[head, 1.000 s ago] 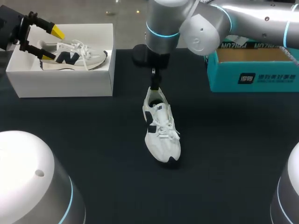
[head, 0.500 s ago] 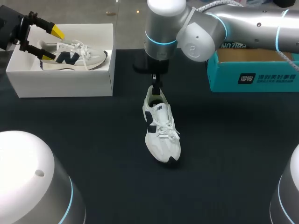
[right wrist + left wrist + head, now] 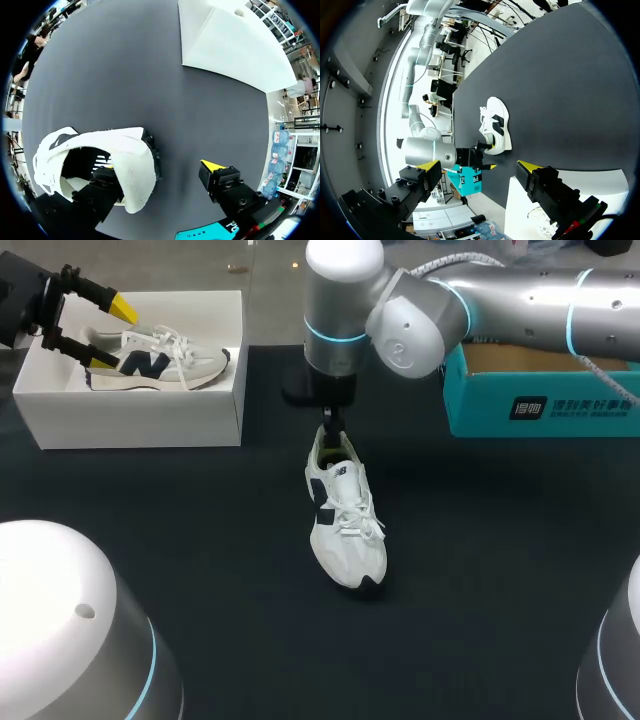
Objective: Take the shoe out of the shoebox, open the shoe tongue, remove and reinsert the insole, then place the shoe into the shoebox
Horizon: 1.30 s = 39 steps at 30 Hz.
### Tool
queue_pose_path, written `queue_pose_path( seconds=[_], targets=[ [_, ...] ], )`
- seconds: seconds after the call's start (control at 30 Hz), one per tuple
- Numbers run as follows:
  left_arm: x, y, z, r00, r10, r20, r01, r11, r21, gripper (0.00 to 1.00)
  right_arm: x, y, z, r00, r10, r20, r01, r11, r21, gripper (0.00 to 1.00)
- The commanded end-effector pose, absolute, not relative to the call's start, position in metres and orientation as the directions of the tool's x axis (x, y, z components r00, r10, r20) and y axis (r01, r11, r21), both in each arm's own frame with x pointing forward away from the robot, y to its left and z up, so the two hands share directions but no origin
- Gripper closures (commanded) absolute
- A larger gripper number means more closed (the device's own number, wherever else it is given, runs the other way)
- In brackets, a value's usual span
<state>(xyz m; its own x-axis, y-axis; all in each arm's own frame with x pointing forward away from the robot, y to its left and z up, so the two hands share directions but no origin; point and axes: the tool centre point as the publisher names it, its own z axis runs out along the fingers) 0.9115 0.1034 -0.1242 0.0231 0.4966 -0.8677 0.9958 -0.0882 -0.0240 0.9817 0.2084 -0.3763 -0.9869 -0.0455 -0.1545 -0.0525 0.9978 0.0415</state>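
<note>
A white sneaker (image 3: 345,515) with dark trim stands on the black table, toe toward me. My right gripper (image 3: 332,425) comes down on its heel. In the right wrist view one finger is inside the shoe (image 3: 125,160) and the other finger (image 3: 225,180) stands outside, a gap away from the heel wall, so the right gripper (image 3: 160,170) is open astride the heel. My left gripper (image 3: 108,335) hangs open above the white shoebox (image 3: 140,420) at the back left, which holds a second sneaker (image 3: 160,358). The left wrist view shows the table shoe (image 3: 496,125) far ahead.
A teal cardboard box (image 3: 540,405) stands at the back right, under my right arm. Black table surface lies open around the shoe and toward the front.
My right arm's wrist has shifted a little to the left and its gripper has settled slightly lower at the heel. The shoe and my left arm have not moved.
</note>
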Motion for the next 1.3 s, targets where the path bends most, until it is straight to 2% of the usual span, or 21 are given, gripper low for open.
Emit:
queue_pose_path(
  seconds=[0.03, 0.1, 0.13, 0.17, 0.2, 0.27, 0.37, 0.4, 0.43, 0.7, 1.1, 1.3],
  targets=[
    [0.911, 0.104, -0.124, 0.024, 0.499, -0.866, 0.996, -0.088, -0.024, 0.0, 0.985, 0.208, -0.386, -0.989, -0.045, -0.14, -0.052, 0.998, 0.045, 0.22],
    [0.911, 0.104, -0.124, 0.024, 0.499, -0.866, 0.996, -0.088, -0.024, 0.0, 0.983, 0.207, -0.39, -0.99, -0.045, -0.135, -0.052, 0.998, 0.043, 0.26],
    [0.911, 0.104, -0.124, 0.024, 0.499, -0.866, 0.996, -0.088, -0.024, 0.0, 0.983, 0.206, -0.391, -0.99, -0.046, -0.13, -0.052, 0.998, 0.041, 0.31],
    [0.911, 0.104, -0.124, 0.024, 0.499, -0.866, 0.996, -0.088, -0.024, 0.0, 0.983, 0.206, -0.392, -0.991, -0.043, -0.125, -0.048, 0.998, 0.043, 0.45],
    [0.911, 0.104, -0.124, 0.024, 0.499, -0.866, 0.996, -0.088, -0.024, 0.0, 0.982, 0.206, -0.392, -0.992, -0.037, -0.123, -0.043, 0.998, 0.05, 0.51],
    [0.911, 0.104, -0.124, 0.024, 0.499, -0.866, 0.996, -0.088, -0.024, 0.0, 0.981, 0.206, -0.392, -0.992, -0.034, -0.122, -0.041, 0.998, 0.055, 0.56],
    [0.911, 0.104, -0.124, 0.024, 0.499, -0.866, 0.996, -0.088, -0.024, 0.0, 0.977, 0.206, -0.394, -0.992, -0.041, -0.121, -0.047, 0.998, 0.052, 0.78],
    [0.911, 0.104, -0.124, 0.024, 0.499, -0.866, 0.996, -0.088, -0.024, 0.0, 0.975, 0.206, -0.394, -0.992, -0.042, -0.12, -0.048, 0.998, 0.05, 0.94],
    [0.911, 0.104, -0.124, 0.024, 0.499, -0.866, 0.996, -0.088, -0.024, 0.0, 0.974, 0.205, -0.395, -0.992, -0.042, -0.119, -0.049, 0.998, 0.049, 1.0],
    [0.911, 0.104, -0.124, 0.024, 0.499, -0.866, 0.996, -0.088, -0.024, 0.0, 0.958, 0.202, -0.379, -0.991, -0.045, -0.123, -0.049, 0.998, 0.028, 1.0],
    [0.911, 0.104, -0.124, 0.024, 0.499, -0.866, 0.996, -0.088, -0.024, 0.0, 0.949, 0.192, -0.296, -0.988, -0.058, -0.144, -0.07, 0.994, 0.084, 1.0],
    [0.911, 0.104, -0.124, 0.024, 0.499, -0.866, 0.996, -0.088, -0.024, 0.0, 0.945, 0.191, -0.255, -0.99, -0.085, -0.109, -0.092, 0.994, 0.063, 1.0]
  ],
)
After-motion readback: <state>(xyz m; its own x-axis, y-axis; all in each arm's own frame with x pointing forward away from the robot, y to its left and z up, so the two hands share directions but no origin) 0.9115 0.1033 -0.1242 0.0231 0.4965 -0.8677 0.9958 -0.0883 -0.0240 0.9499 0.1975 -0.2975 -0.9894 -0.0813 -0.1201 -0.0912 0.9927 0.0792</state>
